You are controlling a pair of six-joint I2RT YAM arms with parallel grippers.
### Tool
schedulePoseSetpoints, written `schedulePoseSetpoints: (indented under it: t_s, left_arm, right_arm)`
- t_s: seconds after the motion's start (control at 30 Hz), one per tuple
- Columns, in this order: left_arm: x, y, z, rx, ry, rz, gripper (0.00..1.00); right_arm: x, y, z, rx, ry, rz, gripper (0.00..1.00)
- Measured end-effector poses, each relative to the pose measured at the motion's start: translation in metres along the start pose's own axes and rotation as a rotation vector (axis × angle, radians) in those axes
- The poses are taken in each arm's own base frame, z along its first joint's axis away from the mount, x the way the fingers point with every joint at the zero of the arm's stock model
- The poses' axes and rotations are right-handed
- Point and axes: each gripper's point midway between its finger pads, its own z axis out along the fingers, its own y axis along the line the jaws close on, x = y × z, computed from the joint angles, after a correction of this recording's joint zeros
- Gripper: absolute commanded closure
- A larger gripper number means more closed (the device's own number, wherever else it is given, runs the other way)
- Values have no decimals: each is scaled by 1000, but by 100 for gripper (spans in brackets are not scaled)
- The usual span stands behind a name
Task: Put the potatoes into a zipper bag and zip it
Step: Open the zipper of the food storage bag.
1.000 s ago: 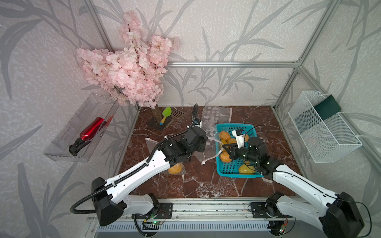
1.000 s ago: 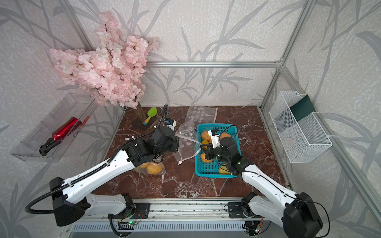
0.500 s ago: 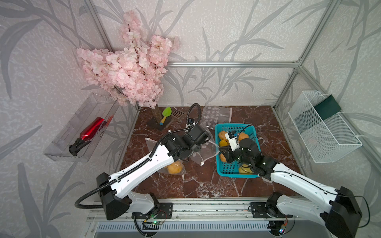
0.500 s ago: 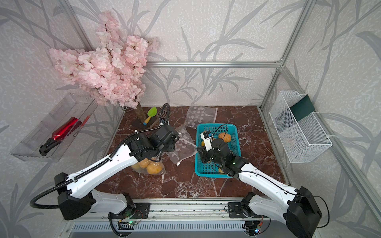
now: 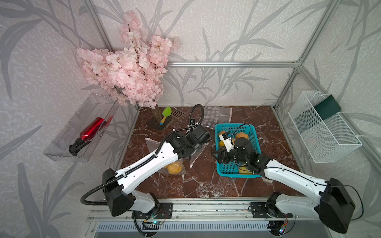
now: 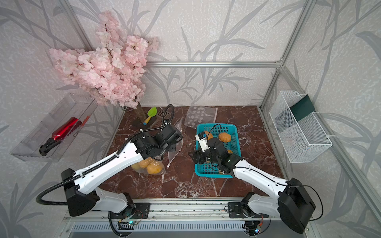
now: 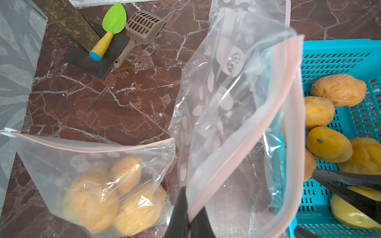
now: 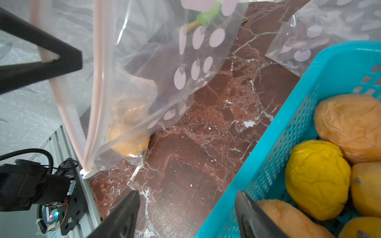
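Left fingers [image 7: 188,210] are clamped on the pink zip strip of an empty zipper bag [image 7: 237,107], which hangs with its mouth gaping beside the teal basket [image 7: 340,59]. Only this left wrist view shows the filled bag [image 7: 61,156] whole. It lies on the surface with several potatoes [image 7: 92,202] inside. A green trowel [image 7: 113,22] and a brown scoop [image 7: 142,28] lie beyond it.

From the right wrist, the right fingers [image 8: 186,197] stand apart and hold nothing. One is over the marble, the other over the basket, where more potatoes lie loose. A white slider [image 8: 88,173] sits at the strip's low end.

In both top views the left fingers are hidden under their wrist, and the right fingers [image 5: 219,156] hover at the basket wall nearest the bag. These views alone show the room. The red-brown marble surface [image 5: 206,181] has a spare bag [image 6: 201,116] flat at the back. The walls have grey leaf wallpaper and an aluminium frame. A pink blossom branch [image 5: 132,68] rises in one corner, a red bottle [image 5: 91,128] lies in a clear wall tray, and a white wire rack [image 5: 321,127] hangs opposite.
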Motion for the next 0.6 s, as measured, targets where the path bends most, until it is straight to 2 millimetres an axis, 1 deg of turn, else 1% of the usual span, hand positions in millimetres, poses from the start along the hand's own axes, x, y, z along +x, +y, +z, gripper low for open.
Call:
schedulePoseSetpoints:
  t_s: [0.1,0.23,0.3,0.37,0.47,0.53,0.6]
  left_arm:
    - [2,-1,4,-9,8,7,100]
    - [6,-5,13,-23,27,23,100]
    - [7,-7,15,-22,34,27,100]
    - [7,-9,16,-17,37,29,100]
    - [6,-11,16,-10,39,29,100]
    - [5,-12,15,-5,38,28,100]
    - [4,-12,12,0,38,23,100]
  right_arm:
    - [-7,12,-6,-34,-29,-15,16]
    - [-17,34,-11,-71,-61,-54,9]
    - [-27,41,-10,-75,-80,-69,7]
    - [-39,44,-7,-65,-99,-78,7]
    - [-54,39,7,-14,-105,-78,9]
    - [-59,30,20,42,-92,-76,14]
    - [-59,18,35,106,-68,-75,20]
